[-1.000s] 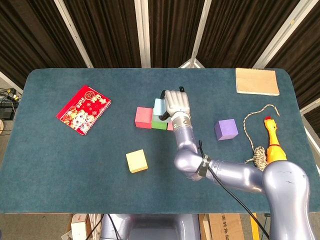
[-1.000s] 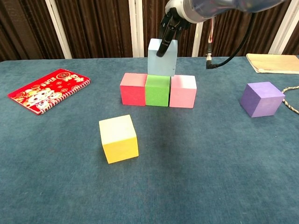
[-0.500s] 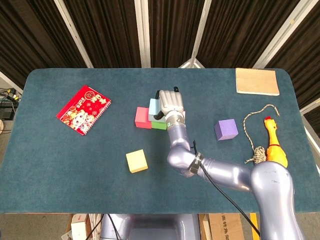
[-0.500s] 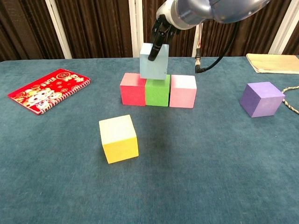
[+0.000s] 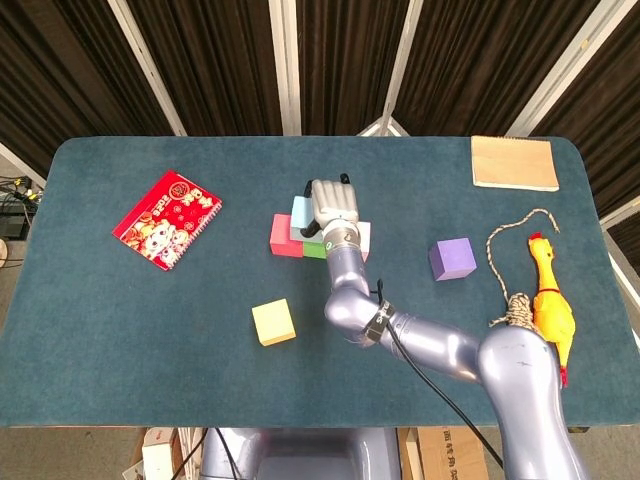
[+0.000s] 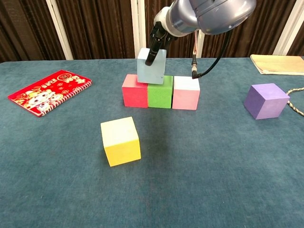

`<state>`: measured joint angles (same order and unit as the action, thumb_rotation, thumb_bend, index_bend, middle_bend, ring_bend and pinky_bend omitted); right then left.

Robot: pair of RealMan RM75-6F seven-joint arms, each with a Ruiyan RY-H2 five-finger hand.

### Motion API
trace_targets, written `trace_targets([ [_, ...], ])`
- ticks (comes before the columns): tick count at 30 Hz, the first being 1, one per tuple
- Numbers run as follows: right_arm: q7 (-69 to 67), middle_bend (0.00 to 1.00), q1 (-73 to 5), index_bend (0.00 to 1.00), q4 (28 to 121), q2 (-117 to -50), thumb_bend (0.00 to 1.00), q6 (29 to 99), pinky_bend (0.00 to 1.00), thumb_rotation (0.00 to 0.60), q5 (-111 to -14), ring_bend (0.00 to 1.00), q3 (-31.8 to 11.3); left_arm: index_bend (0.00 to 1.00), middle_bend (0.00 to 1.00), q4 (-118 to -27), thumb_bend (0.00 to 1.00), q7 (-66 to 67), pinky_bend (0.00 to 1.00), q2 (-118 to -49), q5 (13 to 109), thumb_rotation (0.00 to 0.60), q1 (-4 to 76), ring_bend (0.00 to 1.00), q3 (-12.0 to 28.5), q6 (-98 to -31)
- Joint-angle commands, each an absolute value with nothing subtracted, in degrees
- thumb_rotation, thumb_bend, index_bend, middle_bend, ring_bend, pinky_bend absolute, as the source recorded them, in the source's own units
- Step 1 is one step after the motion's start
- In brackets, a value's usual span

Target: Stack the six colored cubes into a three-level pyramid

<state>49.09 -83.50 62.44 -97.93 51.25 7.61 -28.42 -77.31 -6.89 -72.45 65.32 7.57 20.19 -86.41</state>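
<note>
Three cubes stand in a row on the table: red point(image 6: 135, 90), green point(image 6: 160, 92) and pink point(image 6: 186, 92). My right hand point(image 6: 159, 33) holds a light blue cube point(image 6: 151, 66) from above. The cube's lower edge meets the tops of the red and green cubes, over their seam; whether it rests on them I cannot tell. In the head view the right hand point(image 5: 333, 207) covers only the right part of the light blue cube point(image 5: 300, 213). A yellow cube point(image 6: 120, 141) lies apart at the front left and a purple cube point(image 6: 266, 100) at the right. The left hand is not visible.
A red notebook point(image 5: 167, 219) lies at the left, a tan notepad point(image 5: 514, 163) at the far right corner. A rope point(image 5: 510, 270) and a yellow rubber chicken point(image 5: 548, 295) lie along the right edge, beyond the purple cube.
My right hand has carried the light blue cube leftward and down, from above the green and pink cubes to over the red and green ones.
</note>
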Motion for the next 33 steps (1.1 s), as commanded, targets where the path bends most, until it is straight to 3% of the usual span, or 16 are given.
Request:
trace_targets([
  [1,49.5,0.54,-83.7,0.56,61.1,-98.9,0.71,50.5,0.00,0.600,7.4,0.35,-28.9,0.15,0.11,-77.1,0.32,-6.9,0.00,-72.5,65.3,0.600,7.6,0.01,20.2,-86.2],
  [33,51.6,0.54,-84.0,0.56,58.6,-101.6,0.71,48.1,0.00,0.600,6.4,0.35,-30.8,0.15,0.11,-76.5,0.32,-7.4,0.00,-72.6,65.5,0.600,7.6,0.01,20.1,-86.2],
])
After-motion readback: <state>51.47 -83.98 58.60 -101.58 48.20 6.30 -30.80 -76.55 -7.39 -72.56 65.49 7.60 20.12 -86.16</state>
